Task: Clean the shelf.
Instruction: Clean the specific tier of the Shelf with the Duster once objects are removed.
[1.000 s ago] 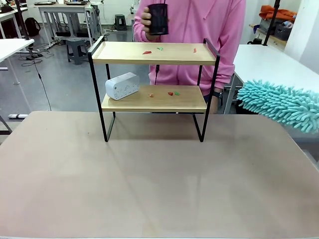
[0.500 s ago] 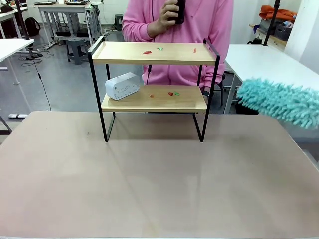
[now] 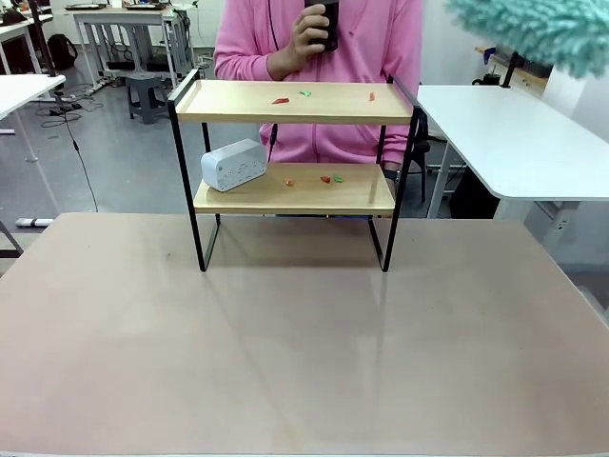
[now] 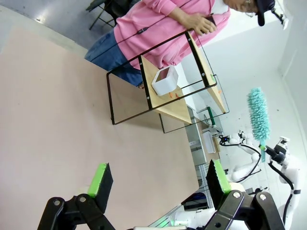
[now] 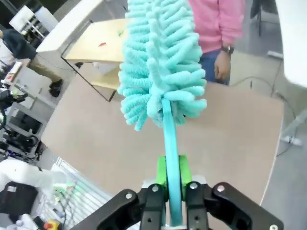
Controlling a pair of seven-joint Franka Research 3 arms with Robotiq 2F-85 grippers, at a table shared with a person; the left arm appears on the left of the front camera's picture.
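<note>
The shelf point(image 3: 295, 100) stands at the table's far middle, a black frame with two light wooden boards. Small red and green scraps point(image 3: 304, 93) lie on the top board, and more scraps point(image 3: 328, 178) on the lower board beside a white box-like device point(image 3: 232, 164). A teal fluffy duster point(image 3: 533, 29) hangs high at the top right. My right gripper point(image 5: 171, 184) is shut on the duster's handle point(image 5: 170, 143), brush head up. My left gripper point(image 4: 158, 179) is open above the table, nothing between its green pads; the shelf point(image 4: 168, 81) is farther off.
A person in a pink top point(image 3: 362, 38) stands behind the shelf holding a dark cup point(image 3: 324, 21) at chest height. A white table point(image 3: 514, 133) stands at the right. The brown tabletop point(image 3: 285, 343) in front of the shelf is bare.
The duster has risen from beside the shelf's right side to the picture's top right corner. The person has shifted left, cup still held at chest height.
</note>
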